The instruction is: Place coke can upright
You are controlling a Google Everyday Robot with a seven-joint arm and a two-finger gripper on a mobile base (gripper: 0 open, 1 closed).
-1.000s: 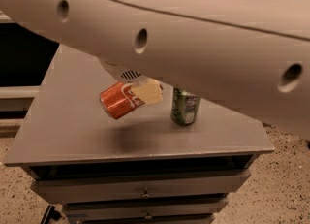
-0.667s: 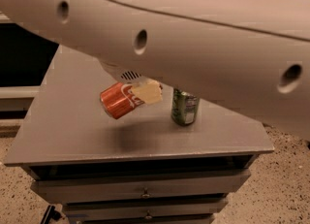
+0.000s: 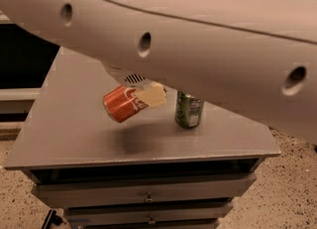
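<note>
The coke can (image 3: 120, 103) is red-orange with white script. It hangs tilted on its side above the grey table top (image 3: 74, 119), casting a shadow below. My gripper (image 3: 146, 95) is shut on the coke can; a cream-coloured finger pad (image 3: 151, 95) presses on its right half. The gripper comes down from under my large white arm (image 3: 198, 39), which hides its upper part.
A green can (image 3: 188, 109) stands upright on the table just right of the gripper. The table is a grey cabinet with drawers (image 3: 148, 193) below its front edge. The floor around it is speckled.
</note>
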